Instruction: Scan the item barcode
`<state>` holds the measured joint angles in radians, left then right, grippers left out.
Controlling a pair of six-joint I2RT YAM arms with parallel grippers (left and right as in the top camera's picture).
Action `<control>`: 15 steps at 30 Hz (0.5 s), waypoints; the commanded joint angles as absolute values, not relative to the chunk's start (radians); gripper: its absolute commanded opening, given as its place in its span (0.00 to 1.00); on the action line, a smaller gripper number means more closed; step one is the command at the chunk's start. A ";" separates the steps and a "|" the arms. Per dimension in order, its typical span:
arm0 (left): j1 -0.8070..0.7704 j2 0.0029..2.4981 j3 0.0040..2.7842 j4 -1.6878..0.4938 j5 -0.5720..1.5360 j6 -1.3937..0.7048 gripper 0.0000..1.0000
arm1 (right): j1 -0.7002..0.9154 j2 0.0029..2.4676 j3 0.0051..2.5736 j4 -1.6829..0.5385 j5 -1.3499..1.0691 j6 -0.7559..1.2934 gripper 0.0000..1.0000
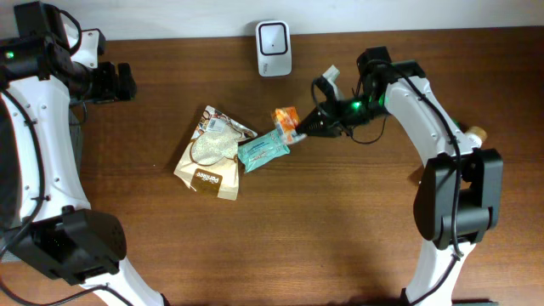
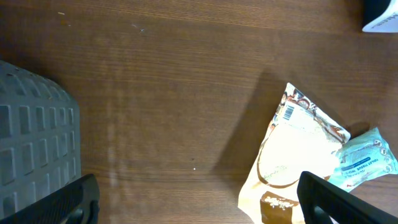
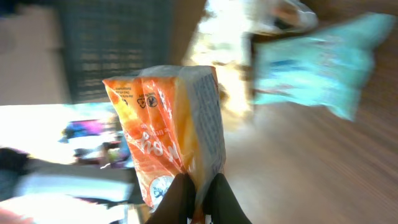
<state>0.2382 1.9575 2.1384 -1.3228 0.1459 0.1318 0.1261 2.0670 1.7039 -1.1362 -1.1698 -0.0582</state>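
My right gripper (image 1: 304, 129) (image 3: 198, 198) is shut on the edge of an orange snack packet (image 1: 286, 120) (image 3: 166, 134), which hangs tilted well above the table. Beside it lie a teal packet (image 1: 263, 150) (image 3: 317, 62) (image 2: 364, 162) and a cream-and-brown pouch (image 1: 211, 153) (image 2: 295, 155) with a barcode near its top corner. The white barcode scanner (image 1: 274, 48) stands at the table's back edge; only its corner (image 2: 382, 23) shows in the left wrist view. My left gripper (image 1: 119, 82) (image 2: 199, 202) is open at the far left, well away from the items, with nothing between its fingers.
A grey gridded basket (image 2: 34, 143) sits at the left of the left wrist view. The wooden table (image 1: 323, 229) stretches bare in front of the packets. The right arm's base (image 1: 455, 204) stands at the right side.
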 commanded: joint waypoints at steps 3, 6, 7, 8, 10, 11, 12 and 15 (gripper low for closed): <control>0.245 1.955 2.143 -1.321 0.157 0.148 0.99 | 0.096 2.048 1.719 -1.102 -1.552 -0.029 0.04; 0.245 1.955 2.143 -1.321 0.157 0.148 0.99 | 0.090 2.048 1.719 -1.077 -1.552 0.068 0.04; 0.245 1.955 2.143 -1.321 0.157 0.148 0.99 | 0.090 2.048 1.719 -1.071 -1.552 0.094 0.04; 0.245 1.955 2.143 -1.321 0.157 0.148 0.99 | 0.090 2.048 1.719 -1.066 -1.552 0.111 0.04; 0.245 1.955 2.143 -1.321 0.157 0.148 0.99 | 0.090 2.048 1.719 -1.066 -1.552 0.164 0.04; 0.245 1.955 2.143 -1.321 0.157 0.148 0.99 | 0.090 2.048 1.719 -1.066 -1.552 0.179 0.04; 0.245 1.955 2.143 -1.321 0.157 0.148 0.99 | 0.090 2.048 1.719 -1.065 -1.552 0.186 0.04; 0.245 1.955 2.143 -1.321 0.157 0.148 0.99 | 0.081 2.048 1.719 -1.066 -1.552 0.200 0.04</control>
<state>0.2382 1.9575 2.1384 -1.3228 0.1459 0.1322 0.0959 2.0670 1.7042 -1.0683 -1.5135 0.1593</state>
